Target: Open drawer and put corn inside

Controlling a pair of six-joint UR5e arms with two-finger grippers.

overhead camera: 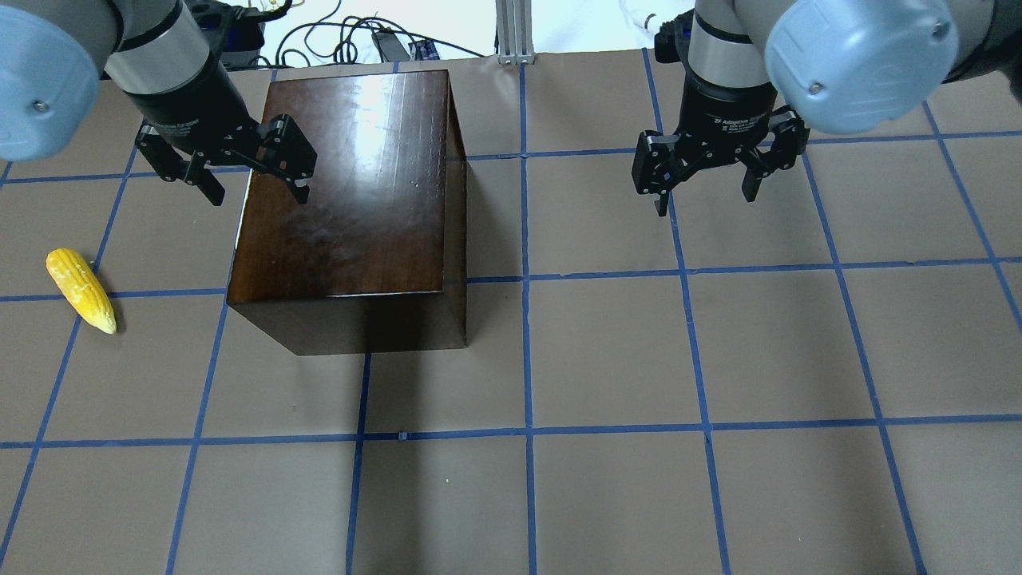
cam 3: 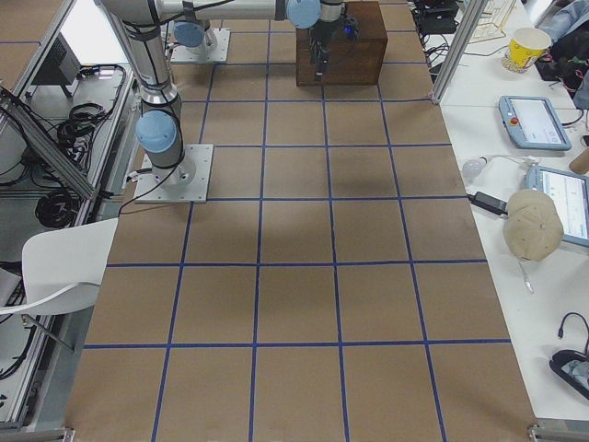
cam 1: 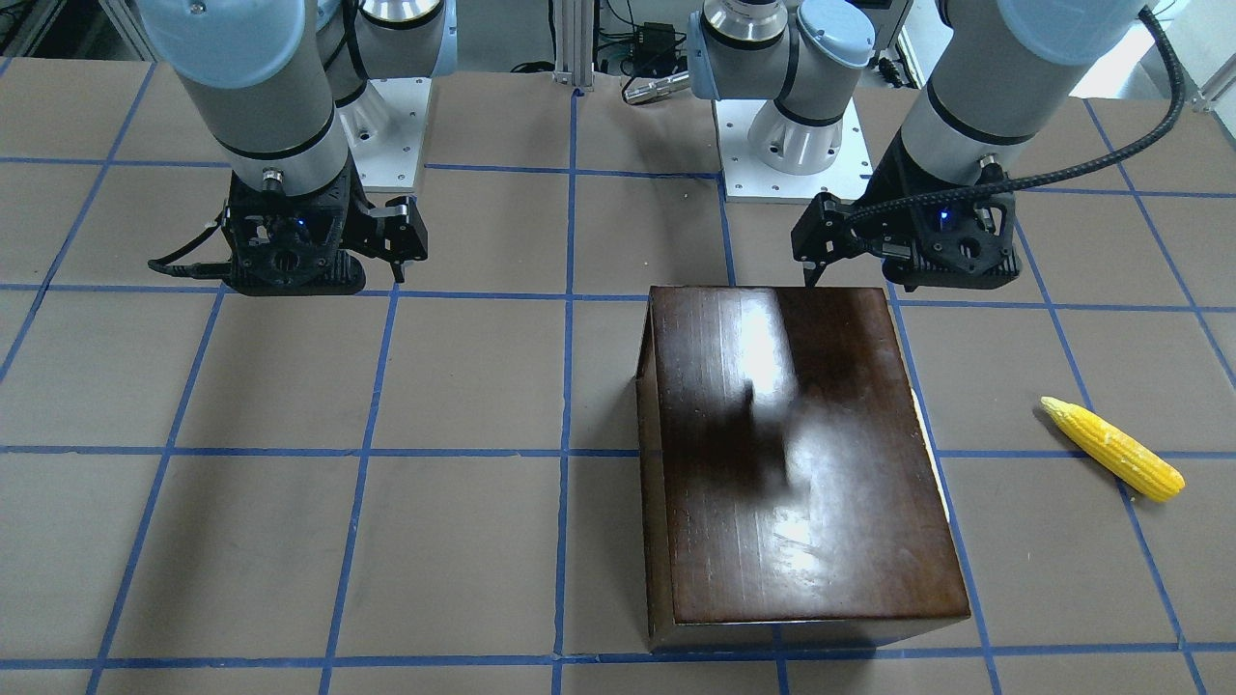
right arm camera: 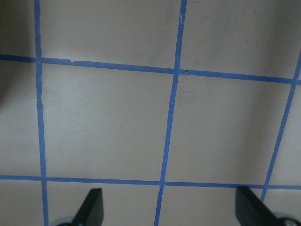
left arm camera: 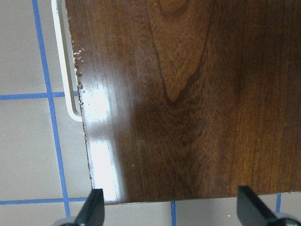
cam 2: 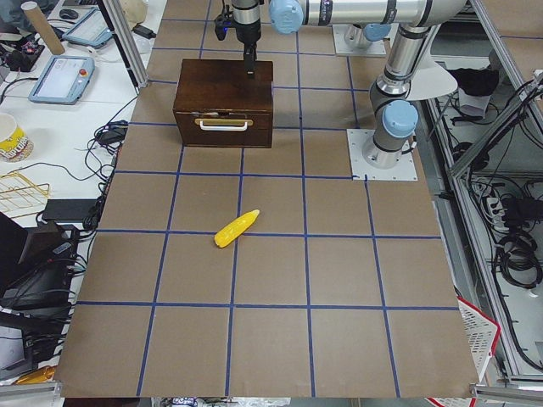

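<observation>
The glossy dark-brown box [overhead camera: 351, 184] stands on the table, also in the front view [cam 1: 801, 463]. Its drawer [cam 2: 225, 125] is shut; the front panel with a pale handle [left arm camera: 63, 70] faces the robot's left. The yellow corn [overhead camera: 80, 289] lies on the table left of the box, apart from it, also in the front view [cam 1: 1110, 447] and the left side view [cam 2: 237, 228]. My left gripper [overhead camera: 255, 180] is open and empty above the box's top near its handle-side edge [left arm camera: 171, 209]. My right gripper [overhead camera: 707, 188] is open and empty above bare table [right arm camera: 169, 209].
The table [overhead camera: 607, 359] is brown with a grid of blue tape. The arm bases [cam 1: 792, 145] stand at its robot-side edge. Side benches with tablets and a cup [cam 3: 529, 46] lie beyond the table's far edge.
</observation>
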